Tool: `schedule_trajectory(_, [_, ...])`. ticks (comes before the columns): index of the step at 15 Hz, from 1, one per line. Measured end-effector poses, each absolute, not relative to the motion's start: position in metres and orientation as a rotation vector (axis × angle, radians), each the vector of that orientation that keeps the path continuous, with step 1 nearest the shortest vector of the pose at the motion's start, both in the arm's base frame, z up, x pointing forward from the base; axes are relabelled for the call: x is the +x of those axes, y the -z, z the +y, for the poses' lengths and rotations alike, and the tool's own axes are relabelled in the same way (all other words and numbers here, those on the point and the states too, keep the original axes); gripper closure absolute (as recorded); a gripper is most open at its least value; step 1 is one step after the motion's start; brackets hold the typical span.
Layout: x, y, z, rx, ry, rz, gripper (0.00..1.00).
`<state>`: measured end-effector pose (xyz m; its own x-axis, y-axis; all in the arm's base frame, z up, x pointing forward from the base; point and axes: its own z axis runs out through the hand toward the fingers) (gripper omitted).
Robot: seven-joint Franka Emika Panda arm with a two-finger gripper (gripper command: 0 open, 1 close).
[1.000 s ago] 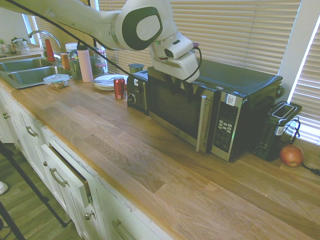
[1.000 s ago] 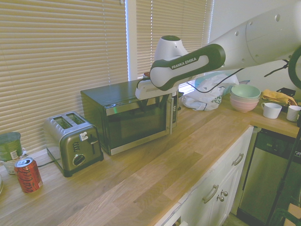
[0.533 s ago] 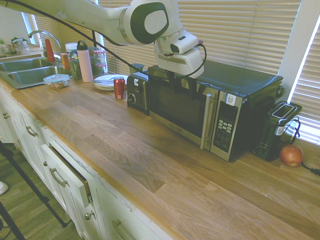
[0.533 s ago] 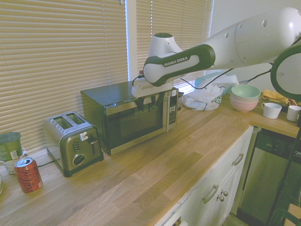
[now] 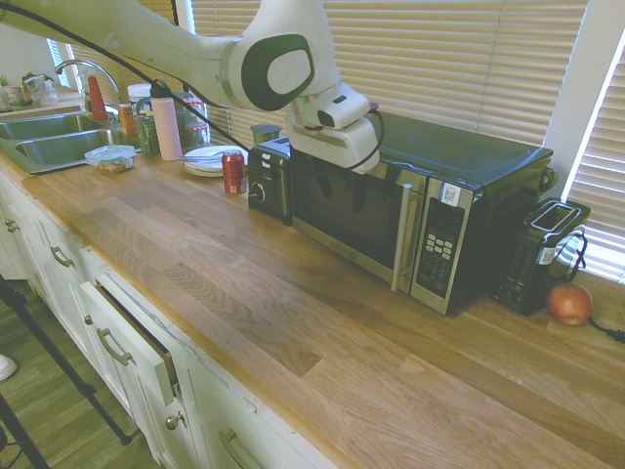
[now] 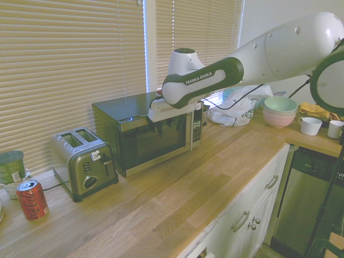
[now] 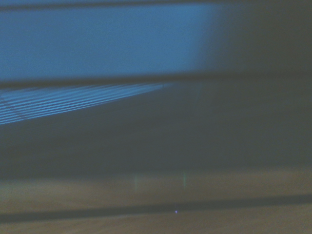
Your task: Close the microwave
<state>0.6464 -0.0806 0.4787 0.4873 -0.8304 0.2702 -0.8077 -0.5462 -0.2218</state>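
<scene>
The microwave [image 5: 430, 210] stands at the back of the wooden counter, and its dark glass door [image 5: 347, 210] lies flush with the front. Its silver bar handle [image 5: 400, 239] sits beside the keypad panel [image 5: 439, 244]. My gripper [image 5: 344, 176] hangs in front of the door's upper edge, left of the handle, open and holding nothing. From the other side, the microwave [image 6: 153, 142] shows my gripper [image 6: 166, 124] over the top of the glass. In the wrist view there is blurred dark glass [image 7: 156, 126] above a strip of wood, with a blue area and striped blinds at the upper left.
A small black appliance with a knob [image 5: 266, 181] stands against the microwave's left side, with a red can [image 5: 232, 172] and plates [image 5: 210, 158] beyond. A black gadget [image 5: 542, 254] and an apple [image 5: 569, 303] sit on the right. A silver toaster [image 6: 83, 164] stands nearby.
The microwave door has swung from slightly ajar to flush with the front. My gripper has slid left along the door, away from the handle, and dropped a little.
</scene>
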Motion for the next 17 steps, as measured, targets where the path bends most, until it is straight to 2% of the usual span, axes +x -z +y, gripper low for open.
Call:
schedule_trajectory(4, [0.584,-0.491,-0.047,-2.680,0.489,1.391,0.00])
schedule_trajectory(9, [0.512,-0.461,-0.032,-2.739,0.379,1.350,0.00])
schedule_trajectory(14, [0.479,-0.413,-0.034,-2.773,0.268,1.314,0.00])
schedule_trajectory(17, [0.472,-0.407,-0.033,-2.783,0.250,1.295,0.00])
